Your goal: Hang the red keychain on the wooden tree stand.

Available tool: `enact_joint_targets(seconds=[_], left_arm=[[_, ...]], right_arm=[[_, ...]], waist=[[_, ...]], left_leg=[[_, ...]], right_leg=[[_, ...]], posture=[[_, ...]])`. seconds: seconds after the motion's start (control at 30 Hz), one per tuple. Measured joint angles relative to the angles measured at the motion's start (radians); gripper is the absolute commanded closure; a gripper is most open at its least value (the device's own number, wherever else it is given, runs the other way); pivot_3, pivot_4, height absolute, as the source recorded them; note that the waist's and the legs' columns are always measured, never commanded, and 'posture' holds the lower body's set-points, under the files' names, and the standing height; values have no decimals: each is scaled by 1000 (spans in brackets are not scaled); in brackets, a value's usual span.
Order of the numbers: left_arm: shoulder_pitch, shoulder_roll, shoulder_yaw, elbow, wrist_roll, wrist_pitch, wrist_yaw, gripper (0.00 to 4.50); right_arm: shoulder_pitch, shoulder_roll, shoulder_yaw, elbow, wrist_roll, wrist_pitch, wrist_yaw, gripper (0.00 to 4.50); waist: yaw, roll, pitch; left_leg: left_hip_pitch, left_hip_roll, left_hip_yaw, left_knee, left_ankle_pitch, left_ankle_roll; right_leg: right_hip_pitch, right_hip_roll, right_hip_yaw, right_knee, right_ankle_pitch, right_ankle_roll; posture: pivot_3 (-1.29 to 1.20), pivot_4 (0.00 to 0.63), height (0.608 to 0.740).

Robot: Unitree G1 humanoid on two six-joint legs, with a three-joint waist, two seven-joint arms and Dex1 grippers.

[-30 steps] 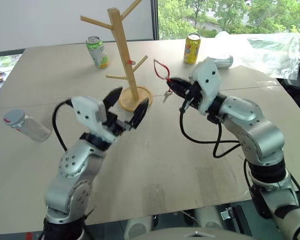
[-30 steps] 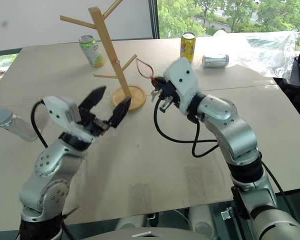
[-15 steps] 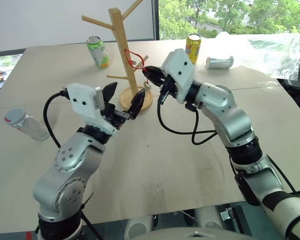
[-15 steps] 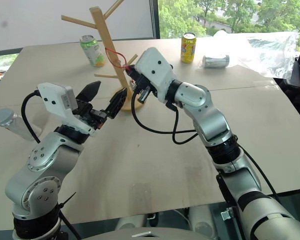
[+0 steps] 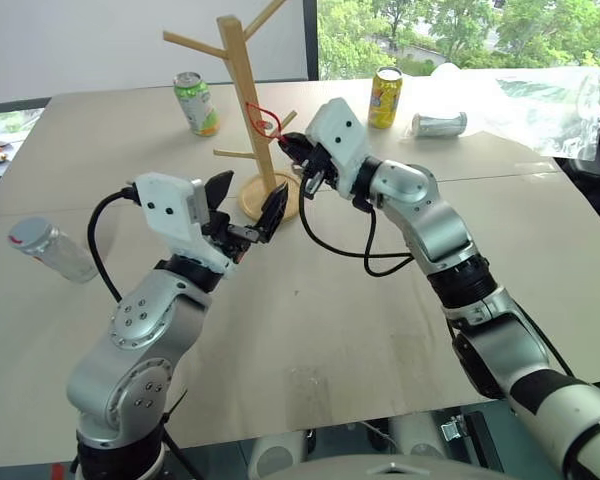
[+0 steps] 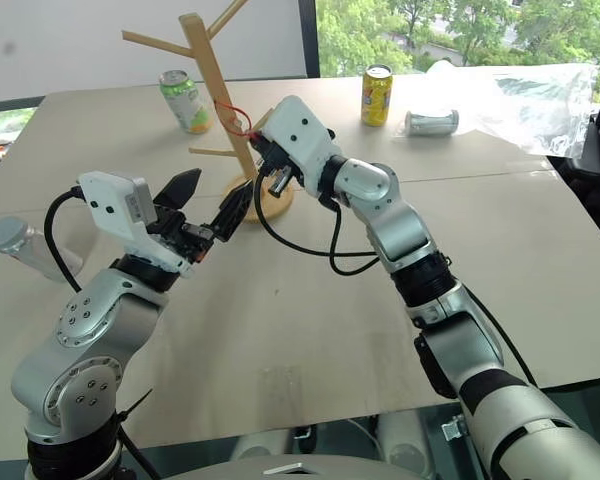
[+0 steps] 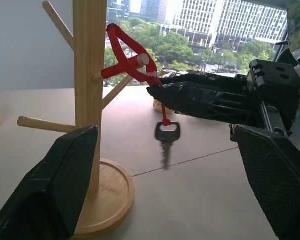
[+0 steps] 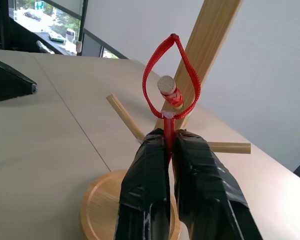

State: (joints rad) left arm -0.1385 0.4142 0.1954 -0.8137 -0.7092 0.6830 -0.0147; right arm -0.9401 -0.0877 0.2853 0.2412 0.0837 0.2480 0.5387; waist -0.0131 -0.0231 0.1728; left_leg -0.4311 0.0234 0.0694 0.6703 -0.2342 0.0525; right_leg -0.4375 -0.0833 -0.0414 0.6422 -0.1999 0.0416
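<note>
- Our right gripper is pinching the red keychain by its cord, just below the loop.
- The loop stands ringed around the tip of a slanted peg on the wooden tree stand, and the key dangles free beneath our black fingers.
- Our left gripper hangs with its fingers spread wide and nothing between them, near the stand's round base on the table.
- Two drink cans stand behind the stand.
</note>
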Motion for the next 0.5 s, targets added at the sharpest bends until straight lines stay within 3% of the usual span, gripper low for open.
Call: enact_joint_targets(seconds=[0.13,0.23,0.37,0.5], left_arm=[[-1,-6,0,0,1,0,0,0],[-2,-7,0,0,2,0,1,0],[-2,-9,0,0,4,1,11,0],[-5,-9,0,0,11,4,13,0]], right_arm=[[-27,26,-13,80,-5,-24,-2,4390],[-42,40,-22,130,-6,-33,-2,3470],[-80,56,-59,197,-3,-48,-3,1587],[-90,64,-80,211,-2,-60,-3,25]], waist=[[-1,0,0],[0,0,0],[0,0,0],[-1,0,0]], left_leg=[[0,0,0,0,0,0],[0,0,0,0,0,0],[0,0,0,0,0,0],[0,0,0,0,0,0]], right_leg=[[0,0,0,0,0,0],[0,0,0,0,0,0],[0,0,0,0,0,0],[0,0,0,0,0,0]], posture=[[0,150,740],[0,150,740],[0,150,740],[0,150,740]])
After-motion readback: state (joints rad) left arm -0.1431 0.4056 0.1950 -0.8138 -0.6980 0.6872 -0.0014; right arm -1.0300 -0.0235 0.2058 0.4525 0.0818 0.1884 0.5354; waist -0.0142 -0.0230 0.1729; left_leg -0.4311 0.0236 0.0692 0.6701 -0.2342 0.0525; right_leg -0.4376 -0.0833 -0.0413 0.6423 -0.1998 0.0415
